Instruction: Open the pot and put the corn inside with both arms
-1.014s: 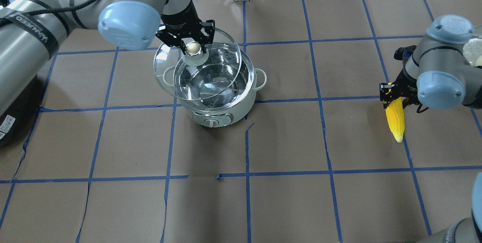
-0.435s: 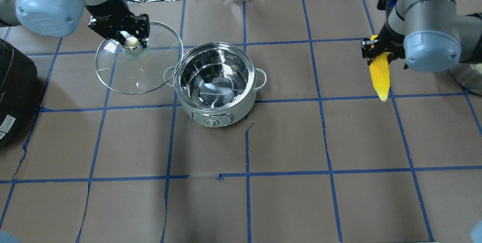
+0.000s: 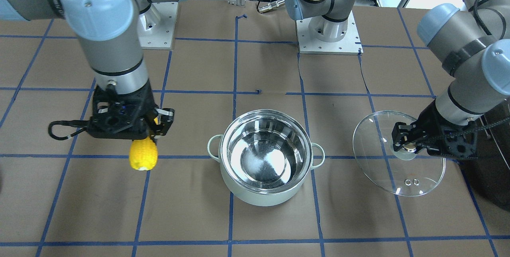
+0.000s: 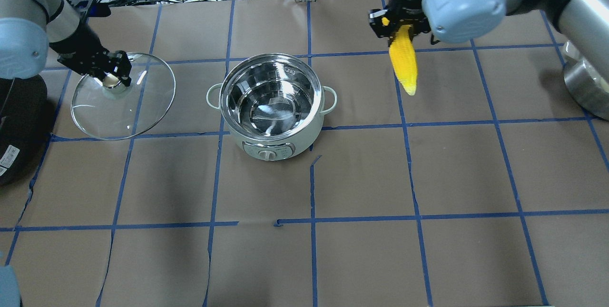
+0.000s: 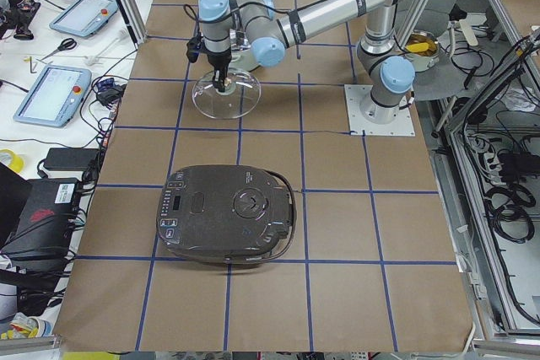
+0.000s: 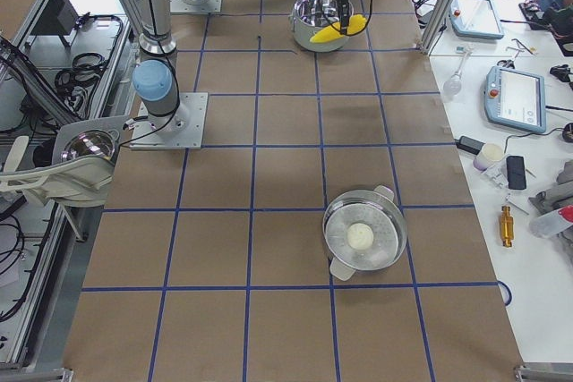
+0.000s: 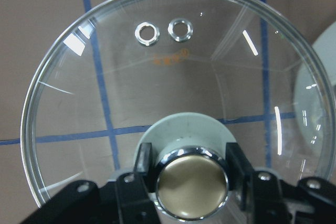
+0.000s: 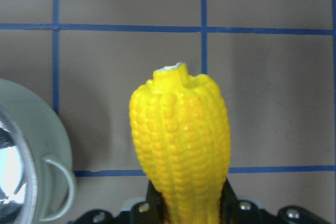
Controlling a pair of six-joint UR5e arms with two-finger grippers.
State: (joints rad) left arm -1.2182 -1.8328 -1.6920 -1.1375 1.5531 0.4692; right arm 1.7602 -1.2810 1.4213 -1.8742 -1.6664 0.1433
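Left fingers [image 7: 237,163], clamped on the lid [image 4: 128,107], have carried it farther left of the open pot [image 4: 304,143]; right fingers [image 4: 375,17], clamped on the corn [image 4: 403,62], have swung nearer.

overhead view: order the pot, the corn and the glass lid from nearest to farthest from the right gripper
1. corn: clamped in the right gripper itself, held nearly level, right of the table's middle.
2. pot: open, at the table's middle, toward the robot's left of that gripper.
3. lid: far over on the robot's left, held by its knob in the left gripper.
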